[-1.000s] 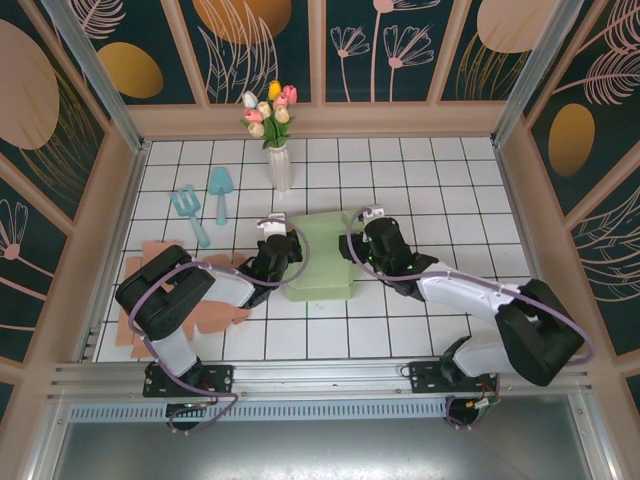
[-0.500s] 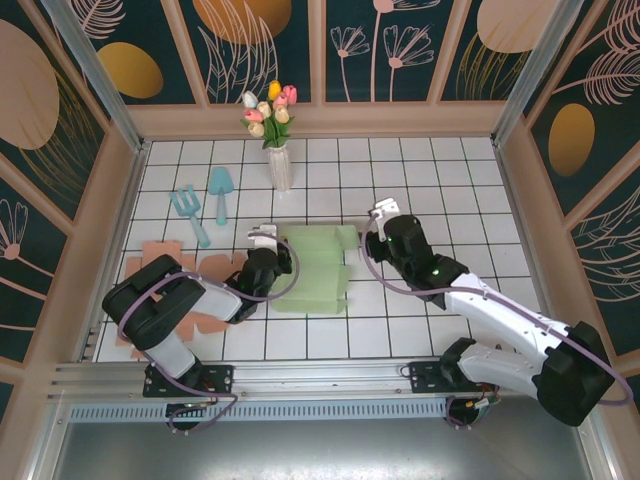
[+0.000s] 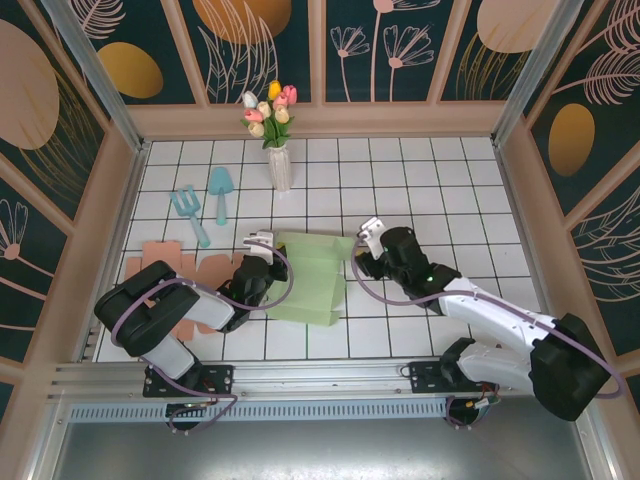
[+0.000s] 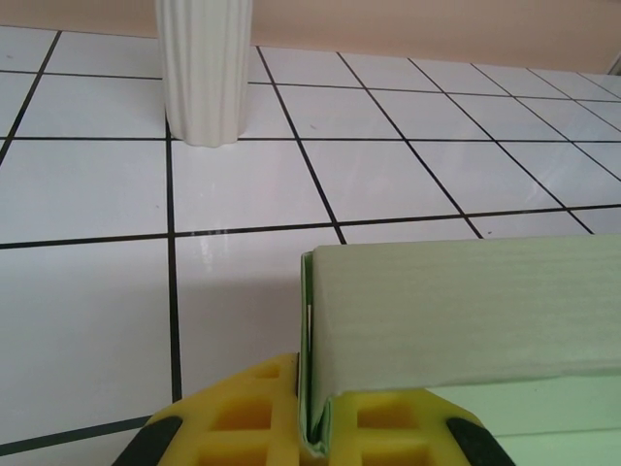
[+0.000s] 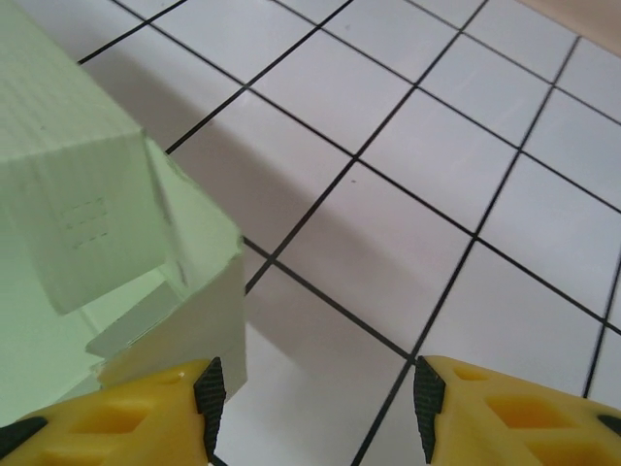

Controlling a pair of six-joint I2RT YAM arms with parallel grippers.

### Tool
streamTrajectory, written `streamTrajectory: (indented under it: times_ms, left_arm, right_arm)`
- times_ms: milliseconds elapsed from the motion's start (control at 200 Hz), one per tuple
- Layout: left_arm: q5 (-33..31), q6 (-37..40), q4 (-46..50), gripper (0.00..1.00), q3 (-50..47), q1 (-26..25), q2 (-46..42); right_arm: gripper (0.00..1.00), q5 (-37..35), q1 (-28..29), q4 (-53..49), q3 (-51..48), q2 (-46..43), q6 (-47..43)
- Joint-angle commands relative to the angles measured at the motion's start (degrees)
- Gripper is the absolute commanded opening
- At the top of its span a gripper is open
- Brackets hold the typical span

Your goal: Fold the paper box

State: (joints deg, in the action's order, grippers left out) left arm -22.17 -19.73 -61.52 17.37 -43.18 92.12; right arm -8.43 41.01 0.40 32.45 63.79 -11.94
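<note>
- White tiled table (image 3: pixel 420 180) with dark grid lines, walled in by panels painted with leaves and flowers.
- Left gripper (image 3: pixel 272 268), from its own wrist camera (image 4: pixel 315 432): yellow pads (image 4: pixel 243 422) pinched together on the folded left edge of the pale green paper box (image 4: pixel 466 311), with the paper sandwiched between.
- Right gripper (image 3: pixel 358 258), from its own wrist camera (image 5: pixel 315 417): fingers (image 5: pixel 524 413) spread wide, gripping nothing. Left finger just beside a loose flap of the paper box (image 5: pixel 68 194), contact hard to judge; other finger over bare tile.
- Paper box (image 3: pixel 310 275) partly folded, lying near mid-table between the grippers. Left gripper at its 9 o'clock, right gripper at about its 2 o'clock.
- White ribbed vase (image 3: pixel 280 165) of tulips (image 3: pixel 270 108) upright at about 11 o'clock from the box, well apart; its base also in the left wrist view (image 4: pixel 204 68).
- Teal hand fork (image 3: pixel 190 213) and teal trowel (image 3: pixel 220 192) side by side at 10 o'clock.
- Flat salmon card cutouts (image 3: pixel 160 262) at 9 o'clock, partly under the left arm.
</note>
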Motion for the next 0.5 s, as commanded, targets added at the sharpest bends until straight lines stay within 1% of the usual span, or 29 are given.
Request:
streamTrajectory:
  times_ms: [0, 75, 275, 375, 495]
  left_arm:
    - [1.78, 0.16, -3.00, 0.00, 0.25, -0.10, -0.62]
    - [2.36, -0.04, -3.04, 0.00, 0.30, -0.15, -0.62]
    - [3.01, 0.01, -2.91, 0.00, 0.29, -0.17, -1.23]
    - [3.39, -0.31, -2.85, 0.00, 0.29, -0.15, -1.40]
    - [3.28, -0.60, -2.73, 0.00, 0.21, -0.09, -1.41]
  right_arm:
    - [0.56, 5.51, -0.06, 3.99, -0.95, 1.42, -2.01]
    - [0.56, 7.31, -0.07, 5.50, -1.54, 2.19, -2.12]
    - [0.55, 7.29, -0.10, 9.30, -2.48, 4.49, -2.18]
    - [0.53, 9.65, -0.07, 10.33, -2.22, 5.73, -1.62]
    - [0.50, 10.27, -0.03, 11.58, -1.94, 7.12, -0.33]
